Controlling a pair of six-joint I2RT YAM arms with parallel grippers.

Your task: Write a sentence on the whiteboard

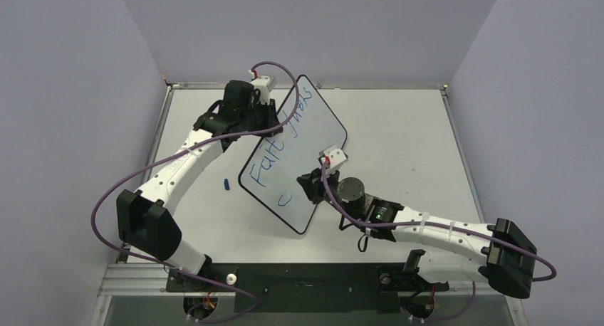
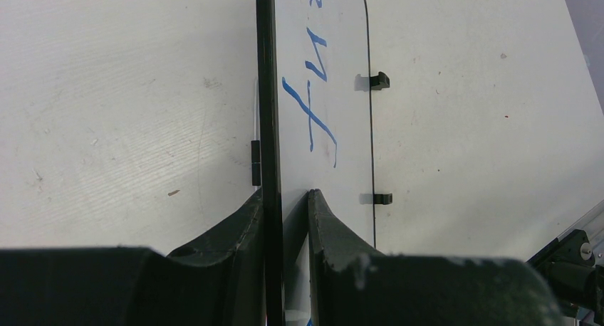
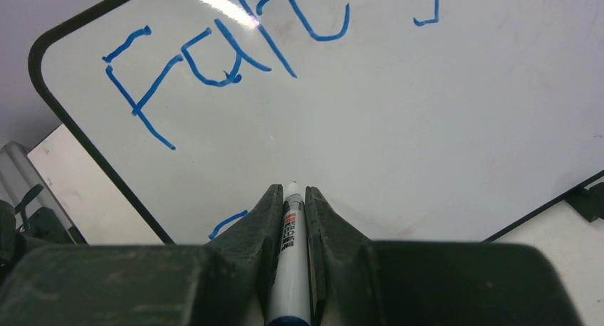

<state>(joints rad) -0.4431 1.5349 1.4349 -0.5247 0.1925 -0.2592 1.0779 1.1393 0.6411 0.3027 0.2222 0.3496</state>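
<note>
The whiteboard (image 1: pixel 313 137) stands tilted over the table's middle. My left gripper (image 1: pixel 269 111) is shut on its far edge; in the left wrist view the fingers (image 2: pixel 249 226) clamp the black frame (image 2: pixel 266 91). The sentence (image 1: pixel 279 144) reads "Fait fuels" in blue, with a lone "c" (image 1: pixel 287 198) below. My right gripper (image 1: pixel 314 181) is shut on a white marker (image 3: pixel 290 233). Its tip hovers just off the board (image 3: pixel 441 127) below "Fait" (image 3: pixel 206 62), to the right of the "c" stroke (image 3: pixel 229 221).
A small blue marker cap (image 1: pixel 226 184) lies on the table left of the board. Two black tabs (image 2: pixel 379 80) stick out of the board's edge. Grey walls close in the table on the left, back and right.
</note>
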